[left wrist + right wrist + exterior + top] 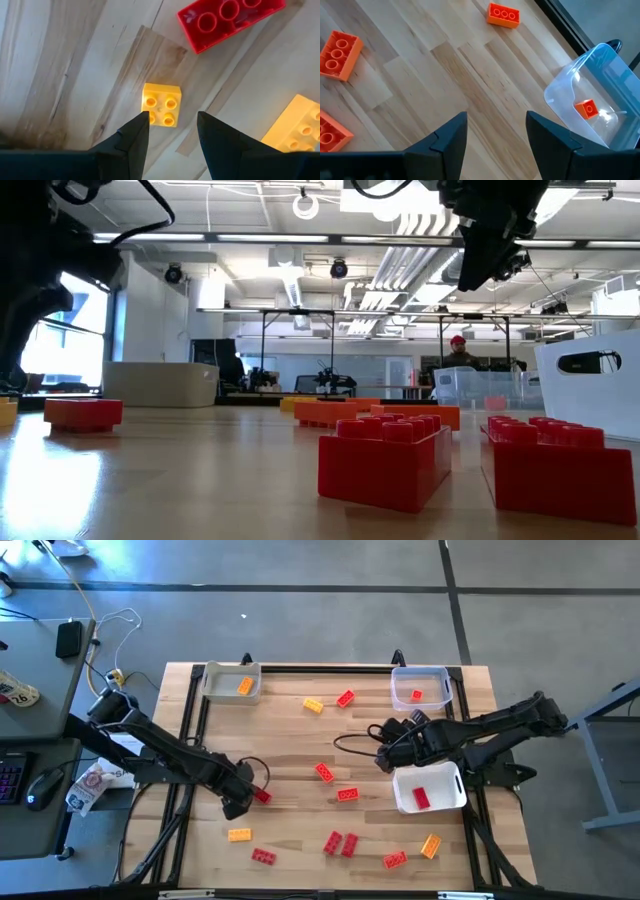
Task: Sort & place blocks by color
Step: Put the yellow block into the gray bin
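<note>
Hovering over a small yellow block (161,104), the left pincer (172,131) is partly open. Light, rigid, slick plastic: pinch its flat sides. Right pincer (496,132) hangs open too.

Glossy plastic studded blocks (161,104), smooth matt wood-plank table (290,750), clear plastic tray (590,112), matt dark claw fingers (130,140)

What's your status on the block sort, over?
Left gripper open, low over a small yellow block. Right gripper open and empty between the clear tray and white tray. Loose blocks across the table, nothing blocking.
</note>
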### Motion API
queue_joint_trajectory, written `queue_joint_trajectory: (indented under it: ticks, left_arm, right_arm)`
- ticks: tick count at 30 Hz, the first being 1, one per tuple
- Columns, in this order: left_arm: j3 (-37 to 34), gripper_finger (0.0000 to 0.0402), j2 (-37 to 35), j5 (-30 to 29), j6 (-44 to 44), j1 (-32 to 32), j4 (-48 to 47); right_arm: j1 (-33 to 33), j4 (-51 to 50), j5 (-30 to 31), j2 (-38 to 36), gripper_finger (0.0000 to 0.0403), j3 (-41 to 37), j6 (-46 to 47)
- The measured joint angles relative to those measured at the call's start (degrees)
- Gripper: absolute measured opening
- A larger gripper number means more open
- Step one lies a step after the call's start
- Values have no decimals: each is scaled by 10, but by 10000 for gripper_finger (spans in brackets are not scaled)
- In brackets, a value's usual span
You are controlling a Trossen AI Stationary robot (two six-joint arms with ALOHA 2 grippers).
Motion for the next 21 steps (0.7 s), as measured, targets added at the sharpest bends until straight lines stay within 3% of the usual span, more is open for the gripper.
queue_joint_trajectory:
  ticks: [21]
  left_arm:
    - [1, 154, 128, 14, 0, 0, 4]
  right_arm:
    - [0, 10, 0, 0, 188, 0, 0]
